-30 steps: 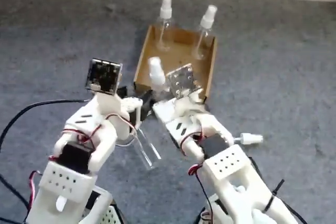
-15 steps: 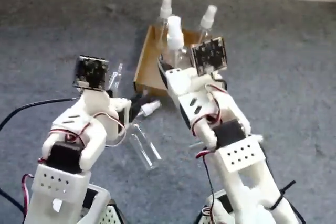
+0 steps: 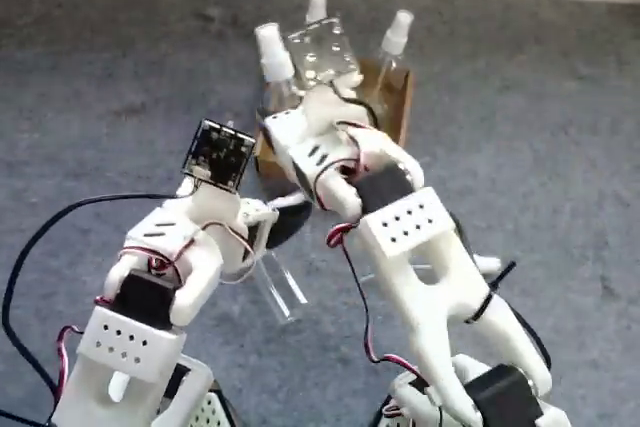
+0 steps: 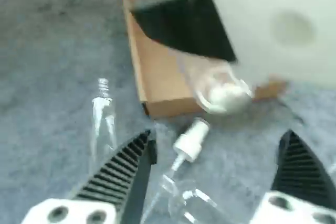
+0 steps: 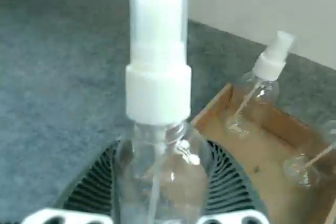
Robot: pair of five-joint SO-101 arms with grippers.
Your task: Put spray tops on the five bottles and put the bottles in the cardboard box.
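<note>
A capped bottle is clamped by the right gripper near the cardboard box, as its wrist view shows. The left gripper is spread wide, empty, over a loose spray top.

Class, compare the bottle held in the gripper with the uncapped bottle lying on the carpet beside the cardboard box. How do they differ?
The held bottle wears a white spray top; the carpet bottle has a bare, open neck. The held bottle is clamped in the right gripper; the carpet bottle lies free, outside the cardboard box. Both are clear.
</note>
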